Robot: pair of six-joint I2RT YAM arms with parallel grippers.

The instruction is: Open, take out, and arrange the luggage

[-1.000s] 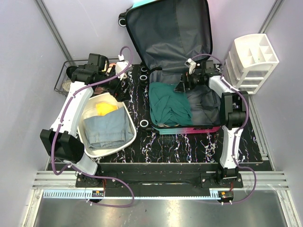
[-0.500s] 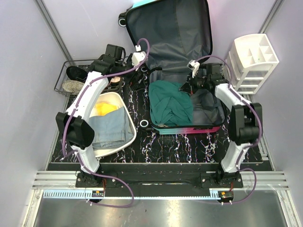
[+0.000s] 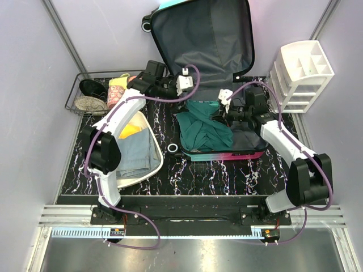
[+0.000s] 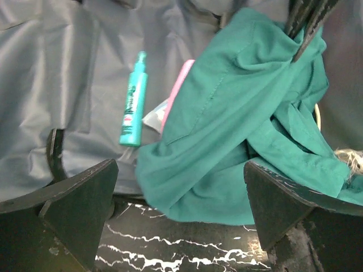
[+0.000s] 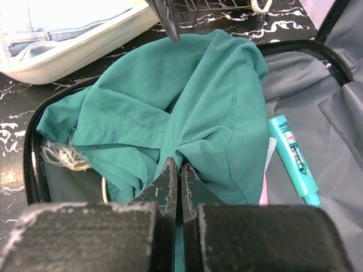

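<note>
Black marbled worktop [image 3: 227, 170] carries the open luggage [image 3: 204, 39], lid upright; my right jaws pinch the shirt [image 5: 187, 107] inside (a tube [image 4: 134, 107] lies beside), my left jaws gape empty nearby.

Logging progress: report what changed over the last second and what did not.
The left gripper swung right, from over the wire basket to the luggage, and is open. The right arm's elbow swung out to the right; the right gripper stayed in the luggage, shut on the green garment, now more bunched. The luggage, white tub and drawer organizer did not move.
</note>
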